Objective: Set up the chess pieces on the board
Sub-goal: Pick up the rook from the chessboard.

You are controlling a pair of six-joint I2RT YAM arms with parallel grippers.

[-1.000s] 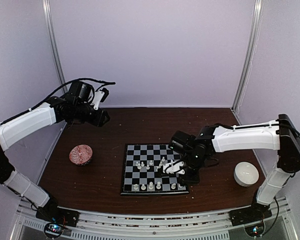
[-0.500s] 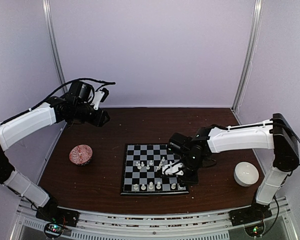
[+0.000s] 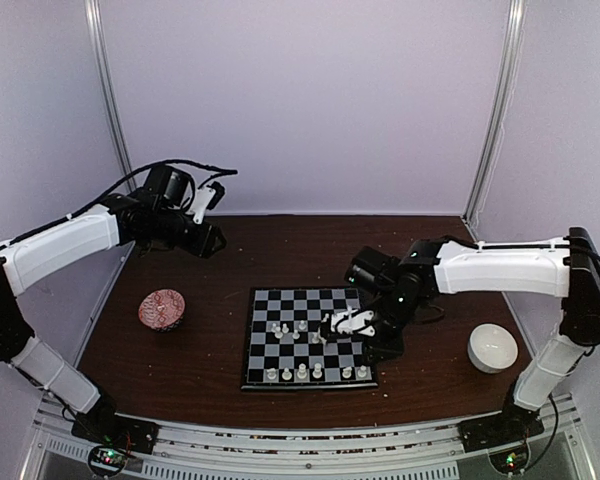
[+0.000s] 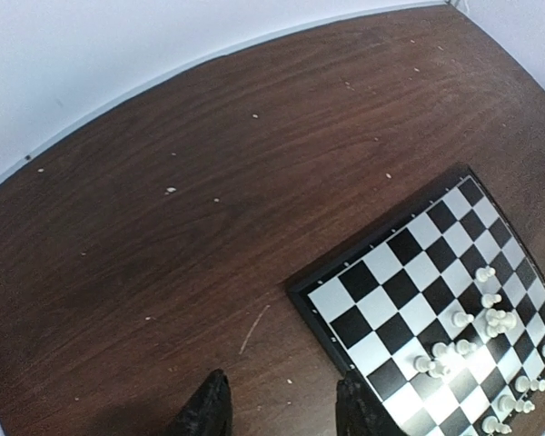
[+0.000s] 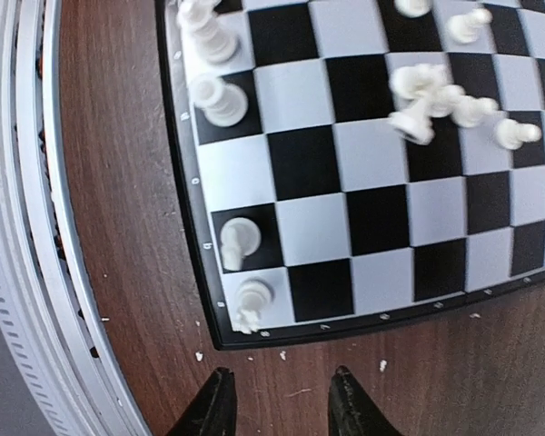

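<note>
The board (image 3: 308, 340) is a flat square with shiny black and white squares and a thin black rim. It lies on the dark brown wooden counter (image 3: 190, 375), close to the front edge and a bit right of the middle. The chess pieces (image 5: 220, 102) are tiny, smooth men made of cream plastic. Some stand in a row along the side of the board nearest the front edge. More sit in a loose bunch near its middle, where a few lie tipped on their sides (they are so small and blurry that I cannot tell which kind each one is). The right gripper (image 5: 280, 407) hangs low by the right side of the board. Its two black fingers (image 5: 213, 404) stand apart with only wood showing between them, so it holds nothing. The left gripper (image 4: 282, 413) is up high over the back left corner of the counter, and its fingers are also apart and hold nothing. Only the tips of the fingers show in both wrist views. A round red bowl (image 3: 162, 308) with a pattern sits toward the left edge, and a plain white bowl (image 3: 492, 347) sits near the right edge. Little pale crumbs (image 4: 170, 190) dot the wood.
</note>
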